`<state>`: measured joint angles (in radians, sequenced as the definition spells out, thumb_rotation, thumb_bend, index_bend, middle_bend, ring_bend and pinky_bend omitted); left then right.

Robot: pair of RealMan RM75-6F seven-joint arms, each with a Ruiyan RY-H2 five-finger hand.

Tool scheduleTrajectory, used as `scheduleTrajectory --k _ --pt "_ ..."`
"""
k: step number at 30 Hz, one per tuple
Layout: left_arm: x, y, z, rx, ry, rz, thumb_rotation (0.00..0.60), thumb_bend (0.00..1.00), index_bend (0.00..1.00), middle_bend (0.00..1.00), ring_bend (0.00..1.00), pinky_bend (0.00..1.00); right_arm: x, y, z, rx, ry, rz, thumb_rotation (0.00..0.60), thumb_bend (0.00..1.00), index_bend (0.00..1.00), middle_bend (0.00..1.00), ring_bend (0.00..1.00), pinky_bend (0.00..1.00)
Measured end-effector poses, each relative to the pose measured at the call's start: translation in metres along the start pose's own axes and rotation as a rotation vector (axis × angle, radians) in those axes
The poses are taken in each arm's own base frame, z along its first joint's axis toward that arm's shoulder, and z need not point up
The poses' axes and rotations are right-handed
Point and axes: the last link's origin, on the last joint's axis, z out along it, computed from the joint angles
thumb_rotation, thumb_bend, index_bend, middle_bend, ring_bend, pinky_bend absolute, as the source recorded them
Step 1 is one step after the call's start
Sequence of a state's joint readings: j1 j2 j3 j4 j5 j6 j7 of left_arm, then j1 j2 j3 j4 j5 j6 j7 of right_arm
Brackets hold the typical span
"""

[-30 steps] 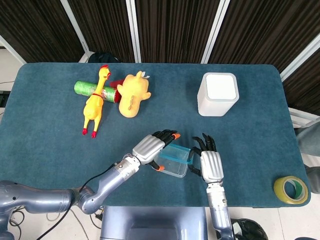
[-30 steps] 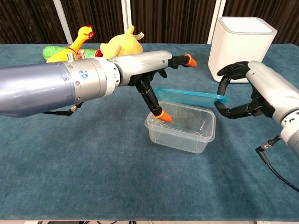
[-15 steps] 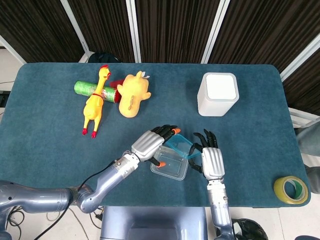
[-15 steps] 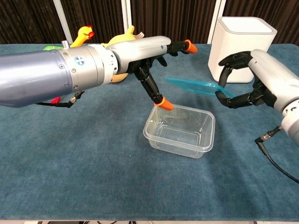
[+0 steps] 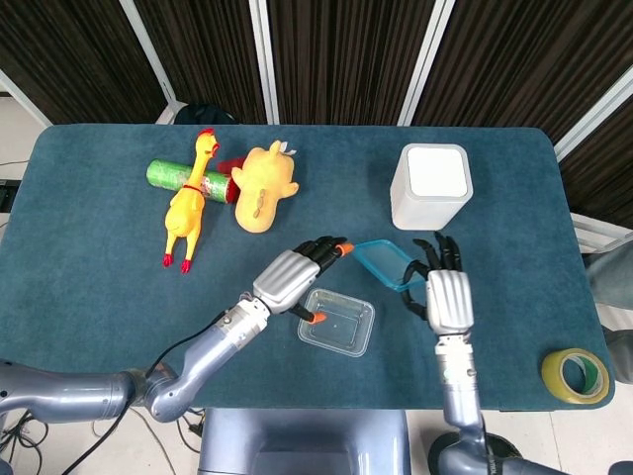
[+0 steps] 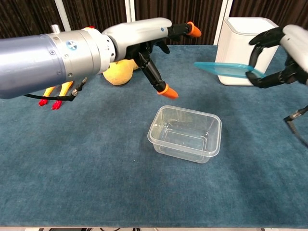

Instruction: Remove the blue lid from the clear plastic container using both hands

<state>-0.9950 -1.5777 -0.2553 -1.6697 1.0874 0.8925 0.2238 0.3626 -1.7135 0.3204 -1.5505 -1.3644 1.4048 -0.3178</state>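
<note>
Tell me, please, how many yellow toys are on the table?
2: a rubber chicken lying at far left across a green tube, and a plush duck just right of it.

Right hand (image 6: 284, 57) holds blue lid (image 6: 226, 70) aloft; left hand (image 6: 154, 45) spread above open clear container (image 6: 186, 133).

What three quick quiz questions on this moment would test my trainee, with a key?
1. True or false: the blue lid rests on the clear container.
2. Which hand holds the lid? A) left hand B) right hand C) neither
3. Fill in: the container on the table holds ____.

Key: 1. False; the lid is in the air, clear of the container. 2. B; the left hand holds nothing, fingers spread above the container. 3. Nothing.
</note>
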Motion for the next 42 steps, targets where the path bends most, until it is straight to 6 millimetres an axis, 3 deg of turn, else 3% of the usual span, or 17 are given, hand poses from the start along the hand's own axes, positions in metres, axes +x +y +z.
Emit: scheduleTrajectory --k 10,19,23,27,28,31,36,42 --pt "0.032 -0.009 -0.019 0.020 0.075 -0.003 0.600 0.00 0.00 0.00 0.00 0.14 0.029 0.066 0.006 0.005 0.013 -0.216 0.600 0.62 0.71 0.23 0.00 0.00" --pt "0.058 -0.031 -0.046 0.076 0.136 -0.007 0.600 0.00 0.00 0.00 0.00 0.14 0.034 0.100 -0.006 -0.045 -0.035 -0.313 0.600 0.62 0.69 0.23 0.00 0.00" --pt "0.061 -0.041 -0.060 0.100 0.142 -0.012 0.600 0.00 0.00 0.00 0.00 0.14 0.035 0.108 -0.013 -0.051 -0.063 -0.350 0.600 0.61 0.43 0.19 0.00 0.00" --pt "0.061 -0.050 -0.073 0.120 0.144 -0.011 0.600 0.00 0.00 0.00 0.00 0.14 0.036 0.115 -0.019 -0.068 -0.100 -0.381 0.600 0.46 0.05 0.04 0.00 0.00" --pt "0.061 -0.052 -0.077 0.125 0.146 -0.012 0.600 0.00 0.00 0.00 0.00 0.14 0.036 0.116 -0.021 -0.073 -0.108 -0.385 0.600 0.43 0.02 0.02 0.00 0.00" --pt "0.060 -0.057 -0.087 0.137 0.153 -0.018 0.600 0.00 0.00 0.00 0.00 0.14 0.038 0.118 -0.026 -0.086 -0.136 -0.402 0.600 0.35 0.00 0.00 0.00 0.00" --pt "0.058 -0.066 -0.107 0.161 0.160 -0.029 0.600 0.00 0.00 0.00 0.00 0.14 0.047 0.121 -0.036 -0.111 -0.173 -0.438 0.600 0.34 0.00 0.00 0.00 0.00" --pt "0.055 -0.077 -0.137 0.195 0.170 -0.031 0.600 0.00 0.00 0.00 0.00 0.13 0.073 0.127 -0.050 -0.131 -0.171 -0.451 0.600 0.34 0.00 0.00 0.00 0.00"
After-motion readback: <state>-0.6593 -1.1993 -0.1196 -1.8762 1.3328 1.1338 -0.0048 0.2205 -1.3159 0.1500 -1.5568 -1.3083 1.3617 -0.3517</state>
